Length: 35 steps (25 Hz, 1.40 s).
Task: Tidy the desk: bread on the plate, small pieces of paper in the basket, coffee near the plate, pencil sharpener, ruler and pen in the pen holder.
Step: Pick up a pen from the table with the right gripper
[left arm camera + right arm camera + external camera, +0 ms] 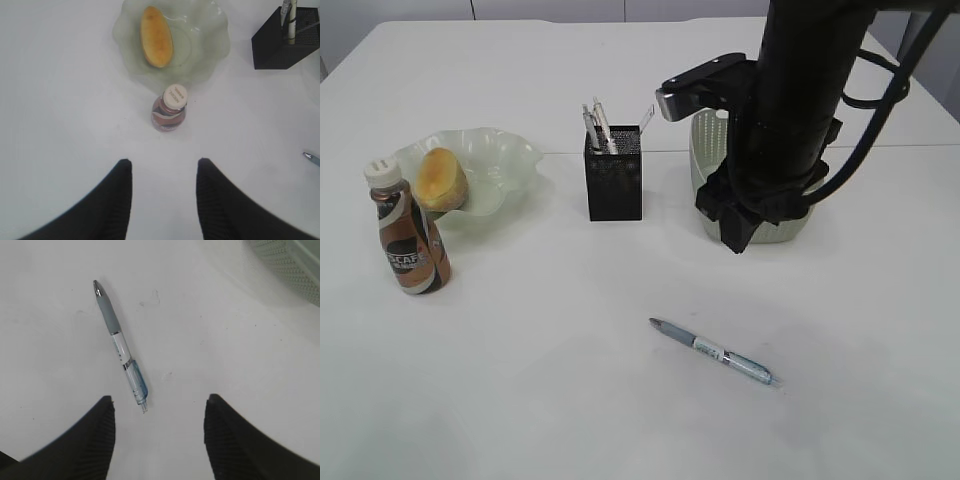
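Pen [714, 351] flat on desk [560, 400], right pincer [157, 412] open above it

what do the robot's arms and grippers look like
The right arm is a thick matte black column with black cables looping off its side and a silver-tipped black bracket near the top. The left gripper and right gripper both have broad black fingers with finely ribbed inner pads, tapering to rounded tips.
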Each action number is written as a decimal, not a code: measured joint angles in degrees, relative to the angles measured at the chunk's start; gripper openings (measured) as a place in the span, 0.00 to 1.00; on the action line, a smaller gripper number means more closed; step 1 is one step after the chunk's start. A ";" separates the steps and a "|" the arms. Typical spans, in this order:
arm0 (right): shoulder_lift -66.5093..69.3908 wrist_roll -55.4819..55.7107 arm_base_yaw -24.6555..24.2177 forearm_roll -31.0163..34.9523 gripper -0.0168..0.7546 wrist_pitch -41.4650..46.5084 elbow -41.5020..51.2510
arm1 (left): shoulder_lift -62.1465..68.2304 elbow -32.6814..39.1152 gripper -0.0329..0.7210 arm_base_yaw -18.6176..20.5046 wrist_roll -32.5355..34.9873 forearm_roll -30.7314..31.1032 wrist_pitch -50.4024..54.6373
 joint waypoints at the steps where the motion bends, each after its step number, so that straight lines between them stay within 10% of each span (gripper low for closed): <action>1: 0.00 0.00 0.00 0.00 0.56 0.00 0.00 | 0.00 0.00 0.47 0.00 0.00 0.00 0.00; 35: -0.11 -15.35 0.00 6.50 0.56 0.03 5.72 | 0.00 0.00 0.47 0.00 0.54 -1.25 0.00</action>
